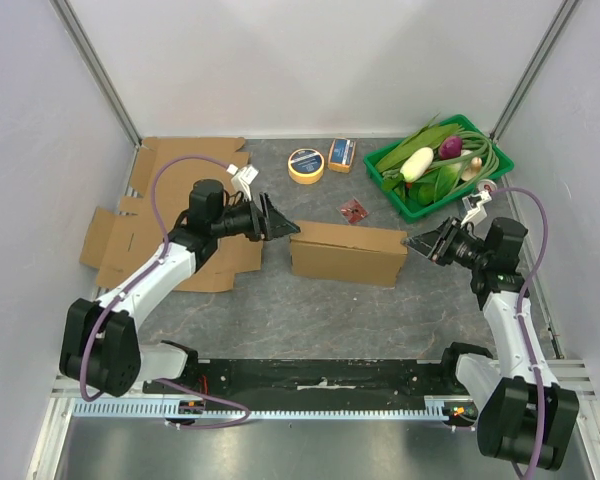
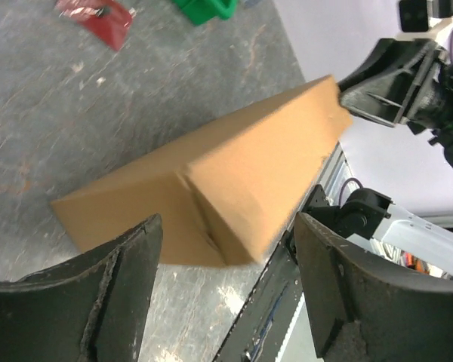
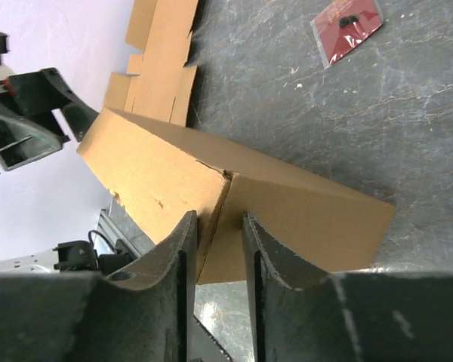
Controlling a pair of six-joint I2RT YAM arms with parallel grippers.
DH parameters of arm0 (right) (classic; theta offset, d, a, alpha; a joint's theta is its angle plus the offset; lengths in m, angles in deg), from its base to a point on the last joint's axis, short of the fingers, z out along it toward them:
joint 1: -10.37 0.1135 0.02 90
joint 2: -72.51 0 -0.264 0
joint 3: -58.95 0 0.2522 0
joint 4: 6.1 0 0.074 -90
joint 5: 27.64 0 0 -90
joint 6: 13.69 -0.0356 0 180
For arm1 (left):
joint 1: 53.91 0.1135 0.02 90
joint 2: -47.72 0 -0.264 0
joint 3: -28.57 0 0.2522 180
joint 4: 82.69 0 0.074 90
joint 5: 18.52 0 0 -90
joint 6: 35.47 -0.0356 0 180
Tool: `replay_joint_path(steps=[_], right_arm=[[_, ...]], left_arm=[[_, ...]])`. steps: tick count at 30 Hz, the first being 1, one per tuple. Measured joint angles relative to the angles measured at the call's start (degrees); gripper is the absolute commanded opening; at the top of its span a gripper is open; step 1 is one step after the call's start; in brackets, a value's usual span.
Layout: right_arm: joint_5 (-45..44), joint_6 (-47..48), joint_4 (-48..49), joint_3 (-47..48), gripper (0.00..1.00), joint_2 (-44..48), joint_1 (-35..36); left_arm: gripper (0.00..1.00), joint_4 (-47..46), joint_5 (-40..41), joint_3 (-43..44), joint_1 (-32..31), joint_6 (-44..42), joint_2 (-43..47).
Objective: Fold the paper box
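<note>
— Where's your left pincer (image 2: pixel 226 226)?
— Spread wide at the box's (image 1: pixel 345 252) left end, gripping nothing.
— And your right pincer (image 3: pixel 217 222)?
— Only a narrow slit, against the right end; you can't tell whether it pinches the fold. The box lies mid-bench (image 1: pixel 310 320), with flat cardboard (image 1: pixel 140 240) farther left.

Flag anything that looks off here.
On the cardboard box, the end seam seen from the right wrist gapes slightly: one panel edge sits proud of the other, so that end isn't flush. A red packet lies loose beyond the box. Nothing is spilled.
</note>
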Motion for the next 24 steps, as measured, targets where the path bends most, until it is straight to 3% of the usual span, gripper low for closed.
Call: replay_joint_path(steps=[4,11,14,18,22,24], right_arm=[[0.7,0.9,-3.1,1.2,0.48,-1.1,-0.1],[1.8,0.6,-5.6,1.6,0.47,-1.6,-0.1],[2.4,0.4,-5.6,1.7,0.44,-2.1,-0.1],[2.8,-0.3,-4.9,1.7,0.37,-2.5,-0.1],[2.6,-0.9,-4.0,1.2,0.35,-2.7,0.0],[2.4,-1.3,-3.3,0.9,0.38,-2.7,0.0]], left_arm=[[0.79,6.7,0.2,0.8,2.2,0.0,-2.2],[0.77,7.7,-6.1,0.3,5.6,1.2,-5.0],[0.7,5.1,-8.7,-1.4,5.9,2.5,-5.1],[0.41,1.5,-11.1,-3.7,6.0,4.7,-5.0],[0.38,-4.9,-11.4,-6.8,5.7,6.6,-3.5],[0.42,-7.0,-10.8,-8.3,5.6,7.0,-2.5]])
